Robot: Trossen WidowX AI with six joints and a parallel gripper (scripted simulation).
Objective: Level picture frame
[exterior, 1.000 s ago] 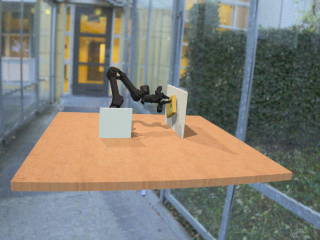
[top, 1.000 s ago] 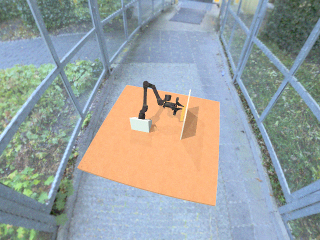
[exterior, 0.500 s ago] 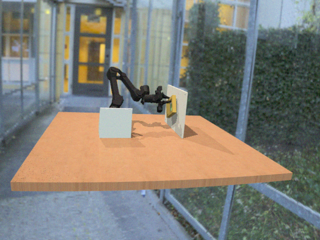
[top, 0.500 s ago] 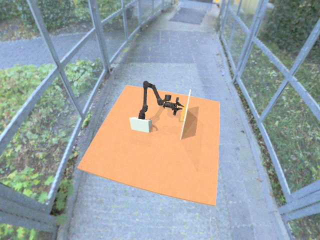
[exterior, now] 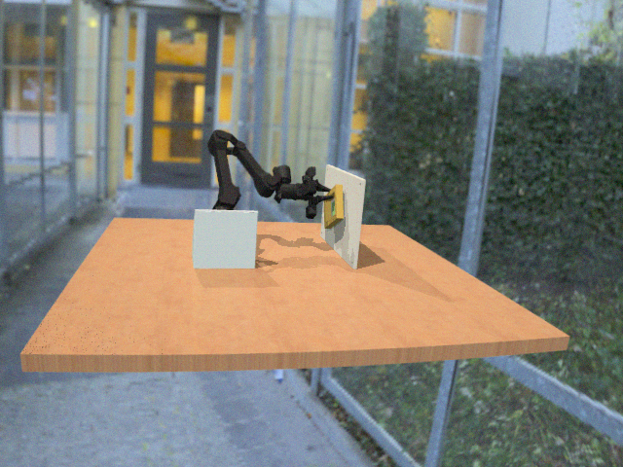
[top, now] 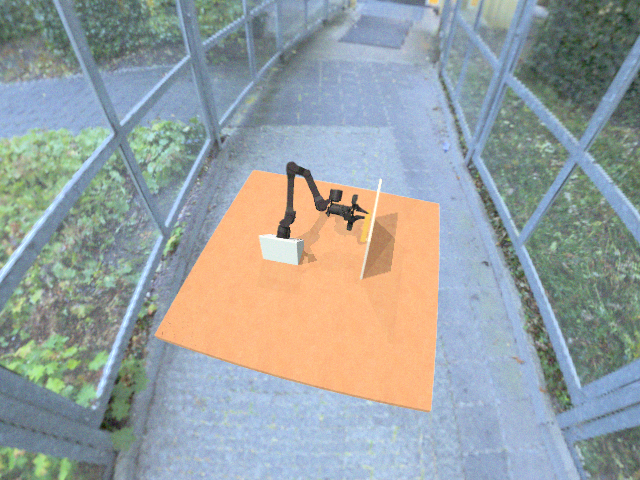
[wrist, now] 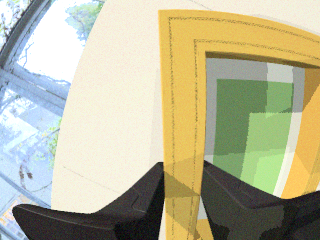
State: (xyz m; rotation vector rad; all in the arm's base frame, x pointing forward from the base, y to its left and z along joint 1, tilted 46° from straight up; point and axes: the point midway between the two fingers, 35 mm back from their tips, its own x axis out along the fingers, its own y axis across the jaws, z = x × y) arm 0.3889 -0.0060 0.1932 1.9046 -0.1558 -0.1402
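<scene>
The yellow picture frame point(top: 366, 231) point(exterior: 339, 203) point(wrist: 182, 100), with a green picture inside it, is at the front face of the upright cream wall panel point(top: 370, 232) point(exterior: 354, 200) point(wrist: 110, 110). My gripper point(top: 368, 215) point(exterior: 332, 193) point(wrist: 180, 167) is shut on the frame's left side bar, one finger on each side of it in the wrist view. In that view the left bar stands nearly upright and the top bar runs down toward the right. The screw and the notched strip are hidden behind the frame.
A pale upright box or panel point(top: 280, 250) point(exterior: 225, 238) stands on the orange table point(top: 289, 330) point(exterior: 302, 311) near the arm's base. The wall panel's shadow falls on the table behind it.
</scene>
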